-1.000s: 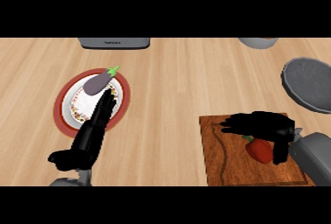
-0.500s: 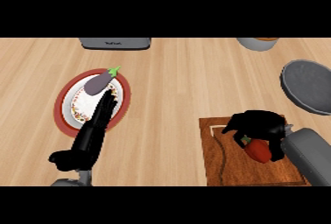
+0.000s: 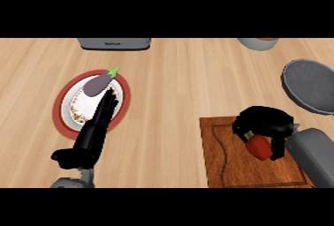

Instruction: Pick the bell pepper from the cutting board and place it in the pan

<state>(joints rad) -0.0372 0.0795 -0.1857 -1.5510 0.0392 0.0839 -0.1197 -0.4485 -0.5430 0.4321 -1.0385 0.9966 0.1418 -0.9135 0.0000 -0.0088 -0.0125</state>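
Fingers (image 3: 282, 132) of right hand (image 3: 264, 123) curled round pepper (image 3: 259, 147) over board (image 3: 228, 163). Left hand (image 3: 98, 128) straight, holding nothing, over plate (image 3: 62, 103). Pan (image 3: 313, 86) far right.

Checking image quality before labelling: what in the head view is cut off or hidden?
Head view: the pan is cut by the right edge; the right robot hand covers part of the bell pepper over the cutting board; the left robot hand overlaps the plate.
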